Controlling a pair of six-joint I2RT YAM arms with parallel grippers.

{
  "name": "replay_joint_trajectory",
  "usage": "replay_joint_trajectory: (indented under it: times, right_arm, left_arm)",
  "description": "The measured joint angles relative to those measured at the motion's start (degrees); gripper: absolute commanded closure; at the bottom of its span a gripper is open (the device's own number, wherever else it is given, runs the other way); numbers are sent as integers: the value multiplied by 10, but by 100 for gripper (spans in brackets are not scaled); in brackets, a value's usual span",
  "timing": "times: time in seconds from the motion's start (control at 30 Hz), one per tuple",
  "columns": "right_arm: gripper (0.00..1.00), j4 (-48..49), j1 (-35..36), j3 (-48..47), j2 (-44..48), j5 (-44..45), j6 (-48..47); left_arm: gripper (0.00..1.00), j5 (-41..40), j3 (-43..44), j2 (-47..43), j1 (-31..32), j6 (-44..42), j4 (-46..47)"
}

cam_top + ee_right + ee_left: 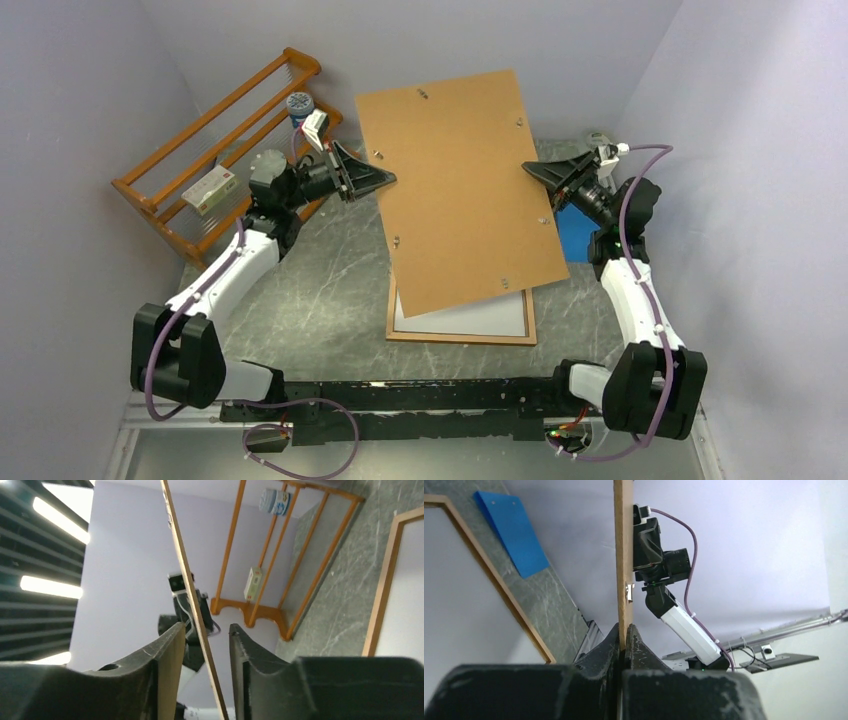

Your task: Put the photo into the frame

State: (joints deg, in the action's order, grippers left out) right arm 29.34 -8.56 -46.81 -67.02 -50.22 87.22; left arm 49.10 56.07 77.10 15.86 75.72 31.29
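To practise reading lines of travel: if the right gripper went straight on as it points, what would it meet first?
The backing board: its edge stands between the parted fingers of the right gripper, so it would probably run deeper into the jaws.

You've got brown backing board (460, 190) tilted at center, orange rack (205, 123) at 10 o'clock with 1 white box (210, 190), blue sheet (577, 238) at 3.

frame (460, 339) half under board (460, 190), blue sheet (578, 240) too

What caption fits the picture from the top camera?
Left gripper pinches a brown board above the frame; right gripper open at its other edge.
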Motion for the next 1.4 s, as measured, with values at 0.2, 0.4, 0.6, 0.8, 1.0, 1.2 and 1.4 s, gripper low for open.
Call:
replay_joint_trajectory:
  times: [0.2, 0.4, 0.6, 0.8, 1.0, 1.2, 1.4]
  right_arm:
    - [59, 19, 1, 6, 34, -47, -12]
    - [100, 72, 1, 13, 65, -80, -10]
    - [100, 29, 2, 17, 80, -84, -46]
    - [100, -42, 5, 17, 105, -70, -106]
    - [100, -116, 5, 17, 108, -19, -157]
    - [100, -140, 5, 26, 108, 22, -172]
    - [100, -165, -2, 35, 108, 50, -176]
  left_arm:
    - [98, 30, 51, 18, -6, 5, -5]
    - [90, 57, 70, 42, -17, 31, -7]
    - [54, 31, 87, 40, -24, -23, -99]
    - [35, 3, 80, 39, -55, -64, -179]
    - [28, -12, 43, 29, -81, -87, -217]
    - [27, -25, 30, 15, -93, -123, -270]
    - [27, -34, 11, -5, -110, -172, -317]
